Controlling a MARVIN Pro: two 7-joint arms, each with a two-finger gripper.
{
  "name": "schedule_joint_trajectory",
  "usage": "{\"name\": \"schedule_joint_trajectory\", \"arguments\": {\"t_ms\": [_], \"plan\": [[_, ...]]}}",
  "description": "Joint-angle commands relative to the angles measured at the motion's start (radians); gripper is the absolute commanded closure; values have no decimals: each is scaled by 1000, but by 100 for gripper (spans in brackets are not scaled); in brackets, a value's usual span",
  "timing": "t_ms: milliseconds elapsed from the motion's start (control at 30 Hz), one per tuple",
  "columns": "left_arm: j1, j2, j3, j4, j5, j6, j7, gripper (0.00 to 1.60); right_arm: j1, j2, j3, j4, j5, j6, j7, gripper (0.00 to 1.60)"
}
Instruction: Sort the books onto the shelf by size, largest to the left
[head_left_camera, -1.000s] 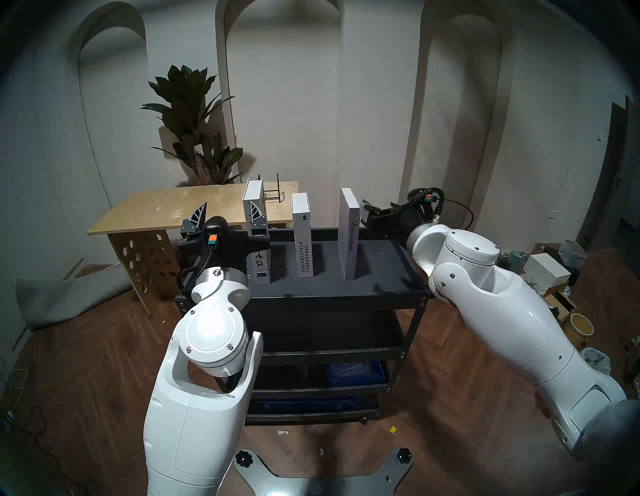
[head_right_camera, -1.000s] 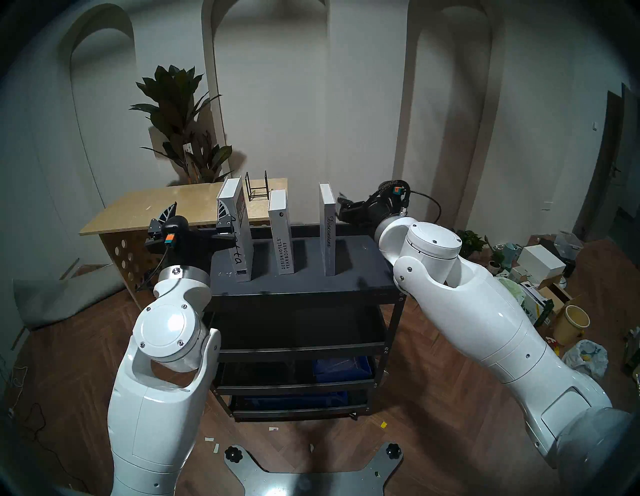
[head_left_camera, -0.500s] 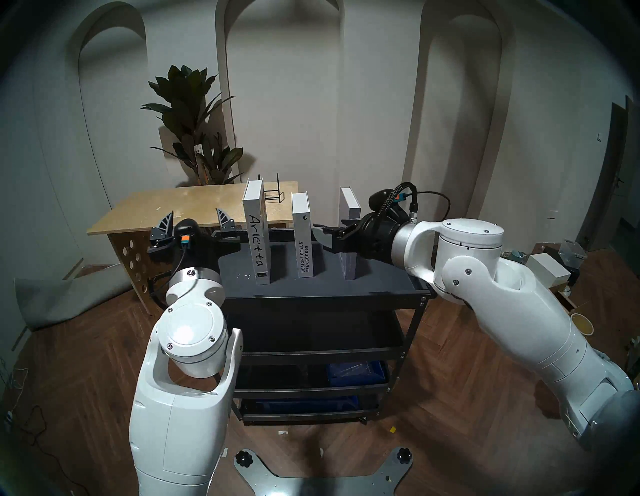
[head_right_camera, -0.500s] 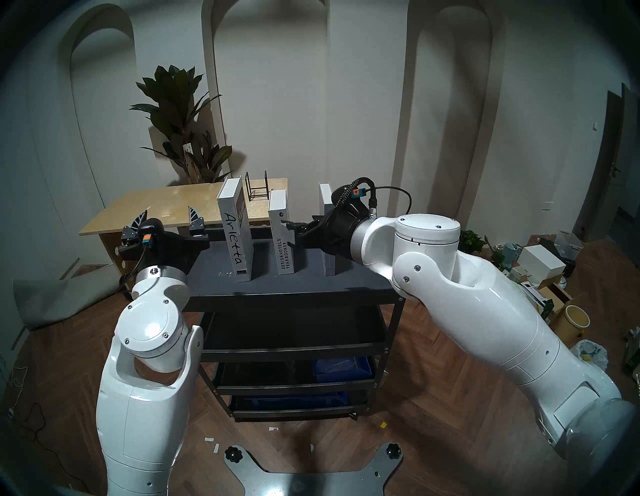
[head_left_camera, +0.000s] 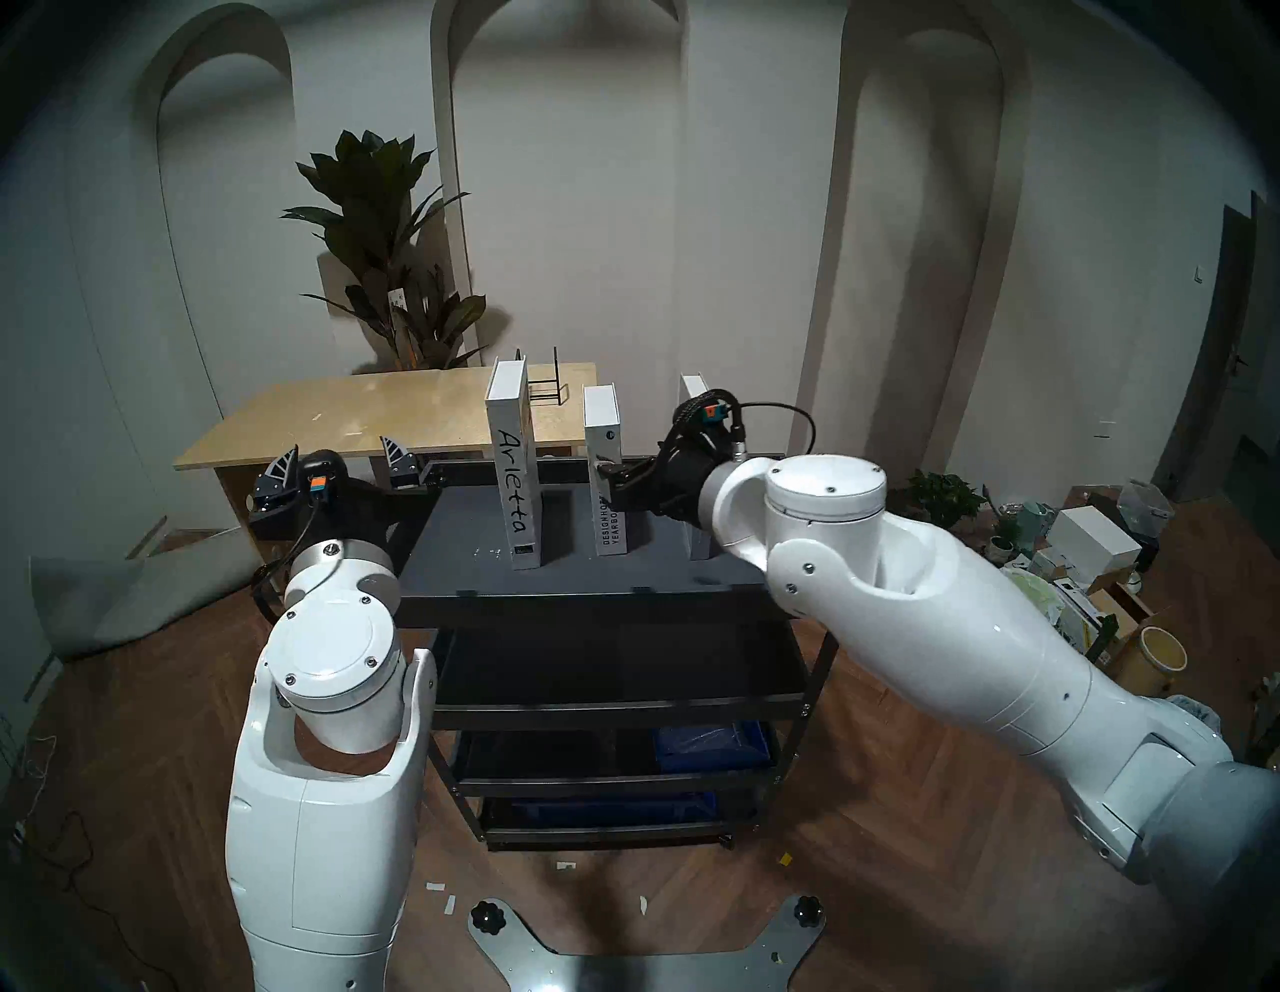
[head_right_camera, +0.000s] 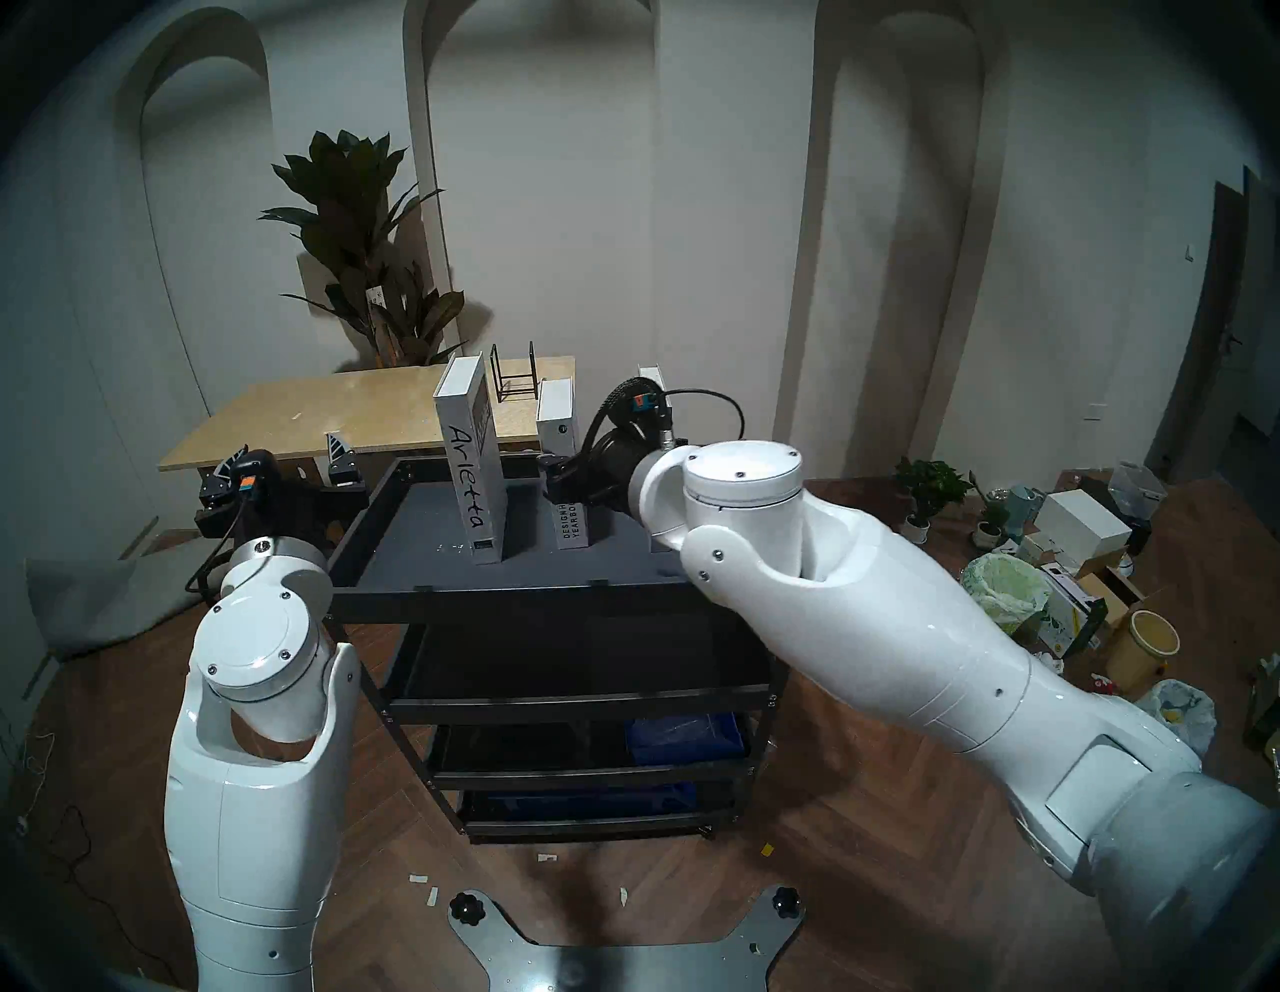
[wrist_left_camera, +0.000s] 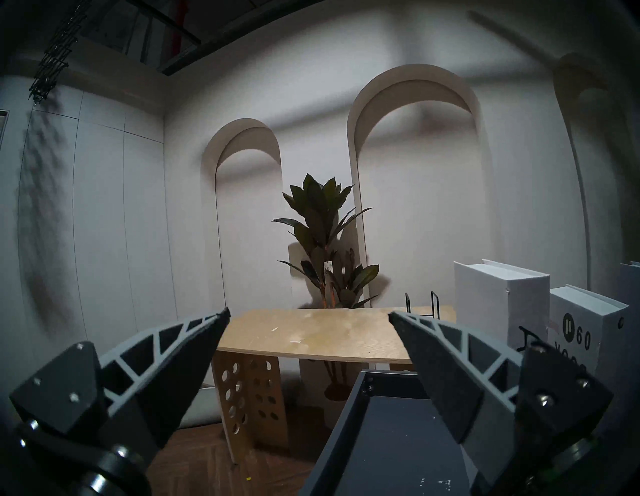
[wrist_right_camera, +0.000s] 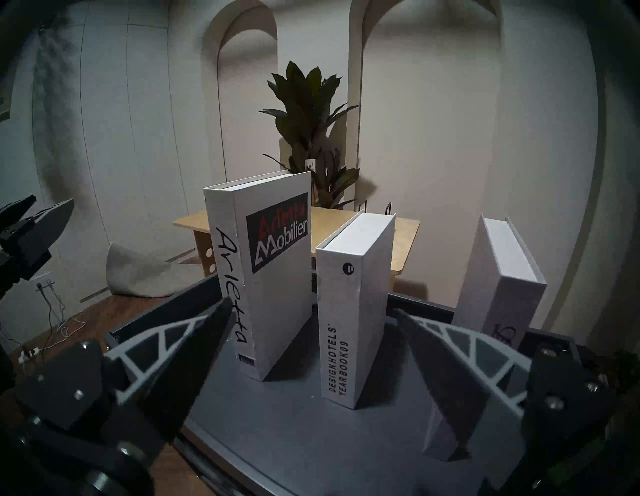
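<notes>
Three white books stand upright and apart on the shelf (head_left_camera: 471, 547), the cart's dark grey top tray. "Arletta" (head_left_camera: 512, 471) (wrist_right_camera: 273, 277) is the tallest and stands at the left. "Designhotels Yearbook09" (head_left_camera: 604, 429) (wrist_right_camera: 349, 311) is in the middle. The "Discontent" book (head_left_camera: 692, 395) (wrist_right_camera: 498, 287) is at the right, mostly hidden by my right arm. My right gripper (head_left_camera: 609, 478) (wrist_right_camera: 311, 306) is open and points at the middle book's spine, holding nothing. Off the shelf's left end, my left gripper (head_left_camera: 339, 461) (wrist_left_camera: 308, 313) is open and empty.
Behind the cart stands a plywood table (head_left_camera: 360, 415) with a small black wire rack (head_left_camera: 547, 388) and a potted plant (head_left_camera: 388, 263). Blue bins (head_left_camera: 713, 745) sit on the cart's lower tiers. Boxes and a bucket (head_left_camera: 1157, 658) clutter the floor at the right.
My left gripper, whose finger was in front of "Arletta", has drawn back to the left, clear of the shelf. My right arm has swung from beside "Discontent" round to the front of the middle book.
</notes>
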Motion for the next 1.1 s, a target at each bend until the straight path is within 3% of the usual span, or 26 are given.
{"name": "schedule_joint_trajectory", "arguments": {"t_ms": [0, 367, 500, 567, 600, 1067], "plan": [[-20, 12, -38, 3, -9, -7, -2, 0, 70, -113, -78, 69, -74, -116, -85, 0], [-36, 24, -61, 37, -34, -11, -17, 0, 130, -238, -123, 239, -158, -268, -222, 0], [-41, 29, -63, 45, -41, -14, -22, 0, 158, -254, -157, 299, -167, -319, -243, 0], [-44, 31, -64, 49, -44, -15, -24, 0, 153, -302, -148, 346, -188, -346, -261, 0], [-45, 32, -64, 51, -45, -16, -25, 0, 164, -289, -164, 347, -177, -364, -259, 0], [-43, 38, -87, 57, -56, -24, -34, 0, 186, -406, -181, 518, -227, -481, -275, 0]]}}
